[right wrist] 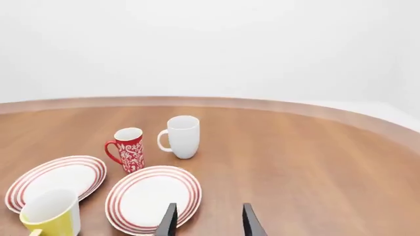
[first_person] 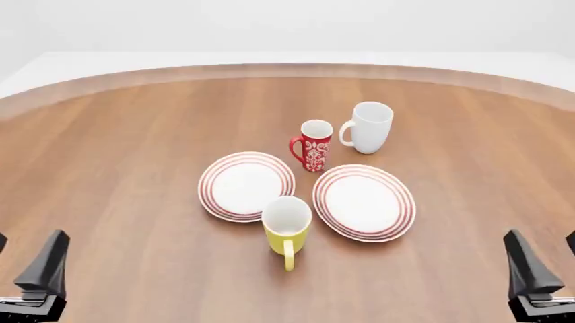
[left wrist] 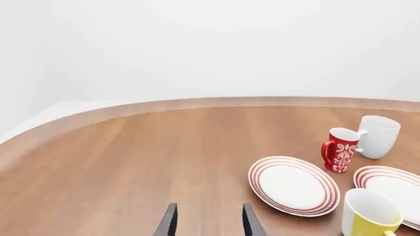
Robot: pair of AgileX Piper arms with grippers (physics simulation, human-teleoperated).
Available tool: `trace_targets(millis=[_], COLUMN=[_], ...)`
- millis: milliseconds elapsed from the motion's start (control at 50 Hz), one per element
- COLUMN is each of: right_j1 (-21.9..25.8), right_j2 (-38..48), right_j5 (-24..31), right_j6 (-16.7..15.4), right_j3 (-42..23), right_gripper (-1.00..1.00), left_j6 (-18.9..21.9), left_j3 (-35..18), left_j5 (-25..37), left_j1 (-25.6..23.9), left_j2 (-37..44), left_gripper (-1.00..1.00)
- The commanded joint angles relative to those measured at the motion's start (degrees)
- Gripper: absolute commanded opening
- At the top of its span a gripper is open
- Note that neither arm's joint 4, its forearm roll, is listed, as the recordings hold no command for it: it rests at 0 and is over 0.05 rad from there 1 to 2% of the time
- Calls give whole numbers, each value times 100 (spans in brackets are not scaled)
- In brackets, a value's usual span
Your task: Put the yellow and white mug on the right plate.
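The yellow and white mug (first_person: 287,227) stands upright near the table's middle, its handle pointing toward the arms' side. It sits just in front of the gap between two red-ringed plates; the right plate (first_person: 364,202) lies bare to its right. The mug also shows in the left wrist view (left wrist: 369,216) and the right wrist view (right wrist: 52,216), with the right plate (right wrist: 153,199) beside it. My left gripper (first_person: 23,261) is open at the near left corner, far from the mug. My right gripper (first_person: 548,261) is open at the near right corner. Neither holds anything.
The left plate (first_person: 246,186) lies bare beside the right one. Behind the plates stand a red mug with a white pattern (first_person: 314,145) and a taller white mug (first_person: 370,126). The table's curved far edge (first_person: 287,67) runs across the back.
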Motion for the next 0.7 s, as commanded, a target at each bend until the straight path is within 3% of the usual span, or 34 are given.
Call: trace_targets(millis=[20, 160, 180, 220, 260, 340, 380, 400, 440, 480, 540, 580, 700], right_j1=[460, 703, 574, 519, 232, 527, 505, 700, 835, 1004, 1146, 1283, 1547], right_j2=[0, 0, 0, 0, 1, 0, 42, 41, 401, 776, 1073, 1279, 1685], right_j5=[125, 175, 190, 237, 372, 700, 1124, 1157, 1135, 1232, 1263, 1401, 1832], right_j6=[-23, 111, 307, 264, 486, 403, 606, 438, 462, 267, 431, 790, 932], right_j3=[-85, -81, -98, -133, -163, -459, -446, -475, -514, -878, -981, -1142, -1733], right_gripper=[100, 100, 100, 100, 100, 100, 100, 100, 100, 100, 100, 100, 100], left_j6=[0, 0, 0, 0, 0, 0, 0, 0, 0, 0, 0, 0, 0], left_j3=[0, 0, 0, 0, 0, 0, 0, 0, 0, 0, 0, 0, 0], left_j5=[0, 0, 0, 0, 0, 0, 0, 0, 0, 0, 0, 0, 0], left_j1=[0, 0, 0, 0, 0, 0, 0, 0, 0, 0, 0, 0, 0], left_j2=[0, 0, 0, 0, 0, 0, 0, 0, 0, 0, 0, 0, 0], left_gripper=[100, 100, 100, 100, 100, 100, 100, 100, 100, 100, 100, 100, 100])
